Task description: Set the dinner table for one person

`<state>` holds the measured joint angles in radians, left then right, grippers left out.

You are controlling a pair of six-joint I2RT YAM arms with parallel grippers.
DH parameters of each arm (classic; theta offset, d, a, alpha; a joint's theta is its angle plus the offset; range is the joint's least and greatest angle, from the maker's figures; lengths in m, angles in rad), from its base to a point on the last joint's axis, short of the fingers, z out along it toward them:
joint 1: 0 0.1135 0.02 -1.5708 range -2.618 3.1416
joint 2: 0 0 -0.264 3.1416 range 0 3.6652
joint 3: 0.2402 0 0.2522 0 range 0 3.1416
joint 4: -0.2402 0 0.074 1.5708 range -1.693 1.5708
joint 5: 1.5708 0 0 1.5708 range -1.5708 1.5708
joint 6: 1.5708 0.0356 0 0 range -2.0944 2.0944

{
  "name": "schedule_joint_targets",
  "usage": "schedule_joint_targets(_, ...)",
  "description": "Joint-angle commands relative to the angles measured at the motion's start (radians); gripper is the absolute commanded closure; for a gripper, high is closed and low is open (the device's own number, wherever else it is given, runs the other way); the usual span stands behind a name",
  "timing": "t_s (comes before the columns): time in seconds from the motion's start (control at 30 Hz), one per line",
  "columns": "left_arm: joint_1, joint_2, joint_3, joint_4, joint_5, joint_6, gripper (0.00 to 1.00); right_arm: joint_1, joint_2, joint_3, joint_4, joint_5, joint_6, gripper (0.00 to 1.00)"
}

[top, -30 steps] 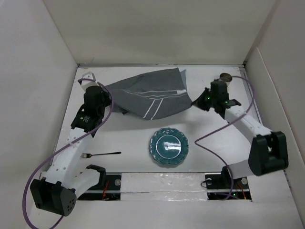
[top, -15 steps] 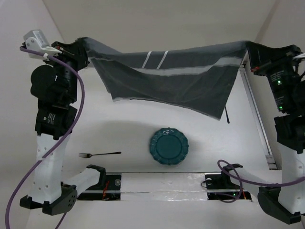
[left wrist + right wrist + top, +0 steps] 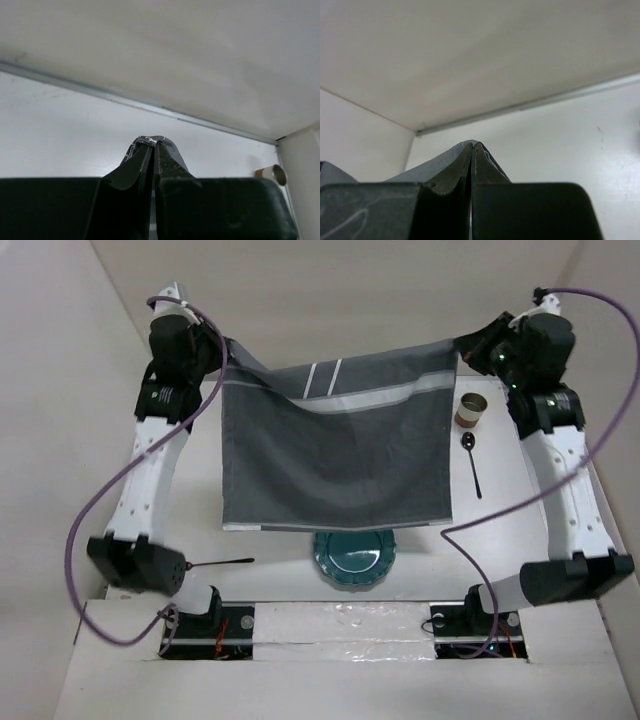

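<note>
High at the far corners, left gripper [image 3: 226, 348] and right gripper [image 3: 466, 342] each clamped tight on a top corner of the cloth mat [image 3: 335, 455], jaws pressed together on fabric in both wrist views. Pulled taut between them to hang as a flat sheet, a hold suited to laying it down unwrinkled. Under the hem, plate [image 3: 354, 558] half hidden, touching or not hard to tell. Fork [image 3: 215, 563] at left, cup [image 3: 471, 410] and spoon [image 3: 471, 462] at right, all on the wide white surface [image 3: 290, 575] below.
</note>
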<state>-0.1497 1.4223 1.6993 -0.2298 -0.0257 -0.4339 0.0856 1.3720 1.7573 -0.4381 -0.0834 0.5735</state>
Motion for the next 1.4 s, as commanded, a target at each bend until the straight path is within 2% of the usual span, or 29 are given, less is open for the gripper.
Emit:
schedule_joint_targets(0.0, 0.062, 0.113, 0.152, -0.037, 0.157, -0.037, 1.0, -0.014, 0.054, 0.054, 0.105, -0.052, 0.026, 1.0)
schedule_joint_targets(0.17, 0.119, 0.319, 0.503, -0.102, 0.263, -0.118, 1.0, -0.043, 0.255, 0.296, 0.053, -0.068, 0.049, 1.0)
schedule_joint_targets(0.27, 0.176, 0.331, 0.53, -0.051, 0.348, -0.204, 1.0, -0.066, 0.314, 0.459, 0.009, -0.096, 0.065, 1.0)
schedule_joint_targets(0.37, 0.196, 0.288, 0.456, 0.012, 0.394, -0.224, 1.0, -0.084, 0.334, 0.501, -0.021, -0.11, 0.06, 1.0)
schedule_joint_targets(0.43, 0.196, 0.238, 0.392, 0.029, 0.392, -0.201, 1.0, -0.084, 0.291, 0.429, 0.002, -0.121, 0.055, 1.0)
schedule_joint_targets(0.53, 0.196, 0.134, 0.15, 0.102, 0.405, -0.166, 1.0, -0.095, 0.19, 0.161, 0.09, -0.16, 0.065, 1.0)
schedule_joint_targets(0.57, 0.196, 0.104, -0.012, 0.127, 0.409, -0.148, 1.0, -0.104, 0.164, 0.004, 0.116, -0.168, 0.069, 1.0)
schedule_joint_targets(0.63, 0.196, 0.013, -0.177, 0.2, 0.415, -0.132, 1.0, -0.104, 0.096, -0.144, 0.177, -0.197, 0.075, 1.0)
schedule_joint_targets(0.67, 0.196, -0.009, -0.328, 0.223, 0.408, -0.118, 1.0, -0.104, 0.079, -0.283, 0.206, -0.217, 0.077, 1.0)
schedule_joint_targets(0.73, 0.196, -0.067, -0.465, 0.279, 0.409, -0.112, 1.0, -0.104, 0.055, -0.417, 0.24, -0.231, 0.077, 1.0)
schedule_joint_targets(0.77, 0.196, -0.078, -0.58, 0.297, 0.411, -0.106, 1.0, -0.104, 0.039, -0.48, 0.258, -0.236, 0.077, 1.0)
schedule_joint_targets(0.8, 0.196, -0.082, -0.63, 0.322, 0.409, -0.095, 1.0, -0.104, 0.036, -0.586, 0.283, -0.239, 0.077, 1.0)
schedule_joint_targets(0.87, 0.196, -0.083, -0.752, 0.346, 0.397, -0.088, 1.0, -0.104, 0.045, -0.675, 0.311, -0.249, 0.077, 1.0)
schedule_joint_targets(0.97, 0.196, -0.05, -0.849, 0.383, 0.374, -0.082, 1.0, -0.104, 0.078, -0.785, 0.331, -0.256, 0.077, 1.0)
schedule_joint_targets(1.17, 0.196, 0.044, -0.903, 0.362, 0.336, -0.062, 1.0, -0.104, 0.136, -0.881, 0.314, -0.242, 0.052, 1.0)
schedule_joint_targets(1.37, 0.196, 0.04, -0.903, 0.187, 0.244, -0.072, 1.0, -0.104, 0.084, -0.955, 0.256, -0.188, 0.023, 1.0)
